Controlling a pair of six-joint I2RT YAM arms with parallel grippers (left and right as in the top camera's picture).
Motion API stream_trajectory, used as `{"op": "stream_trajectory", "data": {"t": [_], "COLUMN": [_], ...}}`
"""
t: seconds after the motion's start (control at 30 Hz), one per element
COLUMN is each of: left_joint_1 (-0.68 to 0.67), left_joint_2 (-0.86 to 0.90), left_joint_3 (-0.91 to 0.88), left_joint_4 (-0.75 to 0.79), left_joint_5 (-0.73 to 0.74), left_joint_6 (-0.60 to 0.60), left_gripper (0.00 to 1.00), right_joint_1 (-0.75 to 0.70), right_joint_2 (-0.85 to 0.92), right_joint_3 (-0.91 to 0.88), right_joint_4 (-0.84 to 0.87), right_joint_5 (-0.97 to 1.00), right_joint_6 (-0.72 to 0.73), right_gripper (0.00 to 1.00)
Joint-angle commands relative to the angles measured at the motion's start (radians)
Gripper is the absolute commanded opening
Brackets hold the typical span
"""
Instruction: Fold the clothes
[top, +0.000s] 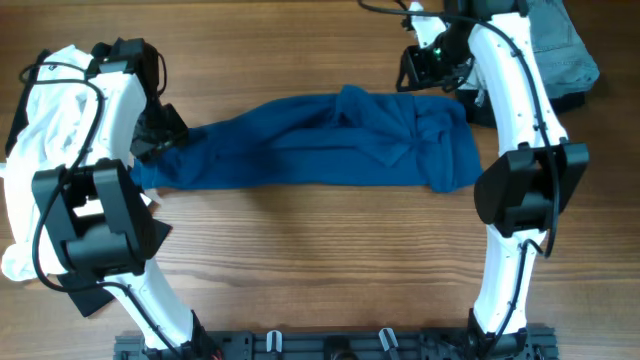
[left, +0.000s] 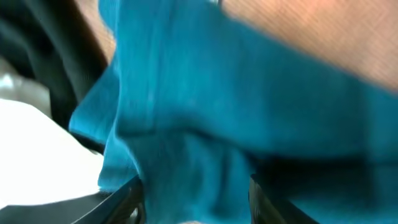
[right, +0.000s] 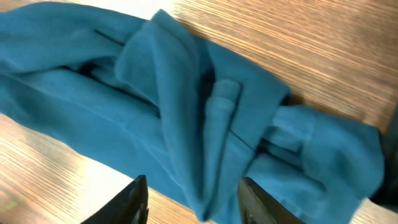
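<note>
The teal-blue shirt lies bunched in a long band across the wooden table, with folds and a ridge near its right end. My left gripper is at the shirt's left end. In the left wrist view its fingers are spread apart with teal cloth filling the gap between them. My right gripper is above the shirt's upper right end. In the right wrist view it is open over the rumpled cloth and holds nothing.
A pile of white cloth lies at the table's left edge and also shows in the left wrist view. A pale grey-blue garment lies at the back right corner. A dark rail runs along the front edge.
</note>
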Motion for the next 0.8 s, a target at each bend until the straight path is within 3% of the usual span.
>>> {"op": "stream_trajectory", "data": {"t": [0.0, 0.47, 0.63, 0.77], "left_joint_1": [0.011, 0.011, 0.011, 0.011], "left_joint_2": [-0.019, -0.018, -0.018, -0.018], "left_joint_3": [-0.003, -0.011, -0.011, -0.011], "left_joint_4": [0.050, 0.038, 0.037, 0.031], "left_joint_5": [-0.021, 0.029, 0.029, 0.029], "left_joint_6": [0.005, 0.005, 0.005, 0.005], "left_gripper": [0.53, 0.45, 0.44, 0.42], "right_joint_1": [0.024, 0.091, 0.102, 0.102], "right_joint_2": [-0.010, 0.153, 0.202, 0.211], "right_joint_3": [-0.004, -0.004, -0.004, -0.004], "right_joint_4": [0.013, 0.098, 0.154, 0.161], "right_joint_5": [-0.023, 0.042, 0.056, 0.045], "right_joint_6": [-0.015, -0.050, -0.049, -0.045], "right_gripper": [0.57, 0.73, 0.72, 0.58]}}
